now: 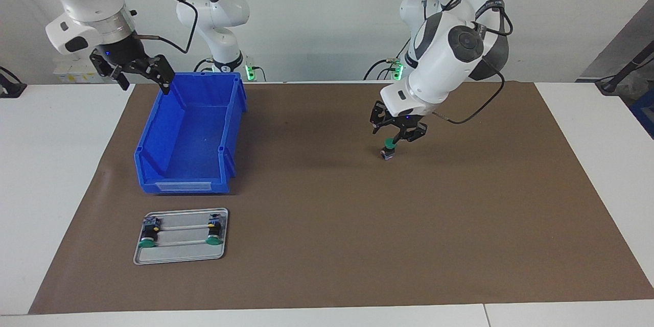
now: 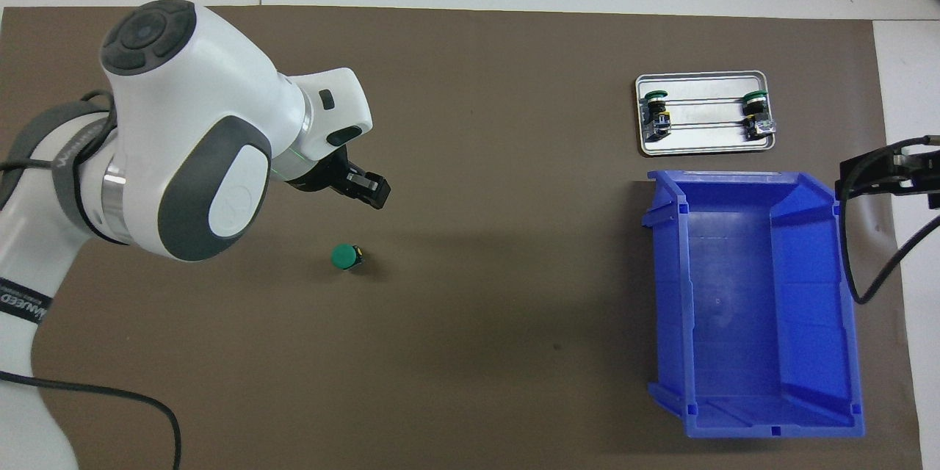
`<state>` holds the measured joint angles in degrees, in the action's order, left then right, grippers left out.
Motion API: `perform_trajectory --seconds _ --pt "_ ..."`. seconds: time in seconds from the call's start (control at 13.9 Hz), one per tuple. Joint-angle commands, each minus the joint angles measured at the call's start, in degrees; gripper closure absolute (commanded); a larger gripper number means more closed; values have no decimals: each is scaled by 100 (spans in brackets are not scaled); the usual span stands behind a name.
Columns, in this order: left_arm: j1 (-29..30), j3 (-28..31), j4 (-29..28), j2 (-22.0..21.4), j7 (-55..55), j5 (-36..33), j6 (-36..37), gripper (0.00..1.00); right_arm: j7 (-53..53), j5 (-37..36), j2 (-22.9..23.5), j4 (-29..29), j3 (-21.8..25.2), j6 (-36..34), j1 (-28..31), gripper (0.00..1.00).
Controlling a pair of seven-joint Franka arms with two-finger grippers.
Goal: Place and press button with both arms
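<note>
wall – plain pale grey | table – white | mat – brown, covers most of the table

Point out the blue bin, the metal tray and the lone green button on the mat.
Bin (image 2: 808, 323), overhead view: on its inner wall.
Tray (image 1: 179, 256), facing view: on its bare floor near the rim.
Button (image 2: 343, 256), overhead view: on its green cap.
</note>
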<state>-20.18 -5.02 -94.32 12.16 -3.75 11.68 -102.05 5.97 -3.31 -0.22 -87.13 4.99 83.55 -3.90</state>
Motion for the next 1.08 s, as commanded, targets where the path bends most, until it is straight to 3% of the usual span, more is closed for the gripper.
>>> perform_trajectory --seconds 0.0,0.14,0.29,0.72,1.01 --pt "-424 80 -1427 -660 785 -760 -847 81 -175 111 -4 12 -15 -67 64 0" --pt "-505 71 -2228 -942 1008 -896 -1657 88 -175 111 -4 -6 -6 -67 73 0" --pt "-505 71 -2538 -1048 1017 -896 -1818 99 -175 111 -22 -32 -15 -67 73 0" --pt "-391 80 -2785 -1145 1017 -896 -1905 100 -175 111 -30 -41 -15 -67 117 0" --pt "-320 80 -3242 -1145 1008 -896 -2678 100 -175 111 -30 -41 -15 -67 117 0"
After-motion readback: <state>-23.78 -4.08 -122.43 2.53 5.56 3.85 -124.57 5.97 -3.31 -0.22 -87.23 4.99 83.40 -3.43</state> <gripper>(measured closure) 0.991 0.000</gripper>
